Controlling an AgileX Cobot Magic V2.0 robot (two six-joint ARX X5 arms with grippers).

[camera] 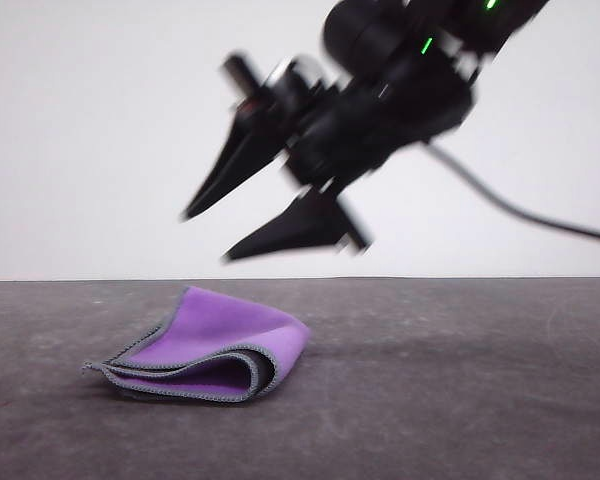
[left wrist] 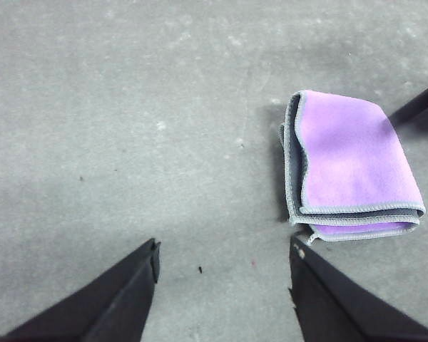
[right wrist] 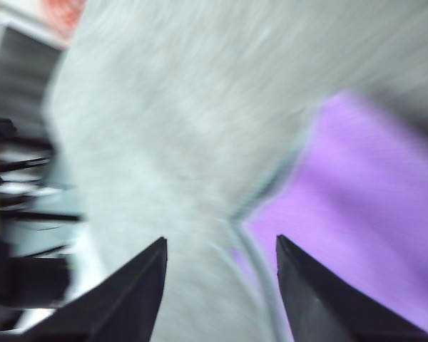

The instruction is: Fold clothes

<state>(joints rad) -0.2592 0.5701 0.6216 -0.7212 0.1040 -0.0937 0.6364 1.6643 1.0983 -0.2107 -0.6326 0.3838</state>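
Observation:
The clothes (camera: 220,335) are one small cloth folded into a compact stack on the dark table, purple face up, with grey hems stacked at its front edge. Above it and slightly to the right, my right gripper (camera: 206,237) hangs open and motion-blurred, with nothing between its fingers. Its wrist view is smeared; there the gripper (right wrist: 220,240) stands open over bare table with the purple cloth (right wrist: 357,214) just beside it. My left gripper (left wrist: 225,246) is open over bare table, apart from the cloth (left wrist: 349,157). A dark fingertip (left wrist: 415,107) of the right gripper pokes in beyond the cloth.
The grey table (camera: 460,380) runs back to a white wall. In the right wrist view, dark equipment (right wrist: 14,214) stands past the table's edge. A black cable (camera: 520,210) trails from the right arm.

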